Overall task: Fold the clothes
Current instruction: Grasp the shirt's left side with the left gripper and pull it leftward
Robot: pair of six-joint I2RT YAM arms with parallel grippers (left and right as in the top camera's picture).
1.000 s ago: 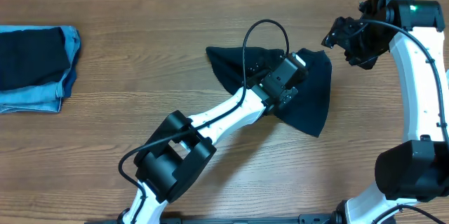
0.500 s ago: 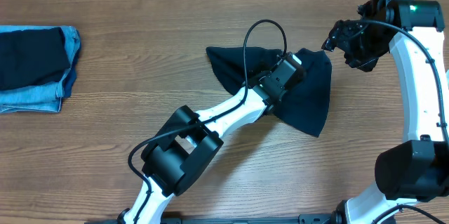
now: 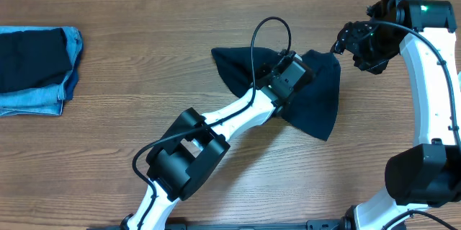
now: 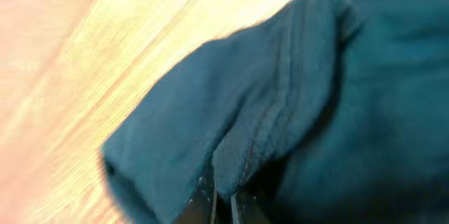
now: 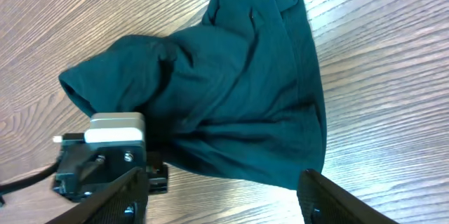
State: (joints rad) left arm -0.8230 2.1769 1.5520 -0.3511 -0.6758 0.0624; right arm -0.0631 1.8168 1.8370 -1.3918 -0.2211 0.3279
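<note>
A crumpled dark navy shirt (image 3: pixel 320 100) lies right of the table's middle. My left gripper (image 3: pixel 297 69) sits on its upper middle, shut on a raised seamed fold of the cloth (image 4: pixel 242 150); the thin fingertips (image 4: pixel 212 201) pinch that fold at the bottom of the left wrist view. My right gripper (image 3: pixel 358 44) hovers open beside the shirt's top right corner. In the right wrist view the shirt (image 5: pixel 238 90) spreads below its wide-apart fingers (image 5: pixel 337 196), with nothing between them.
A folded stack of clothes (image 3: pixel 32 68), dark navy cloth on light blue denim, lies at the far left edge. The left arm (image 3: pixel 216 125) crosses the table diagonally from the front. Its camera housing (image 5: pixel 105 150) shows in the right wrist view.
My left gripper has shut on a fold of the navy shirt and shifted slightly left. The right gripper has barely moved.
</note>
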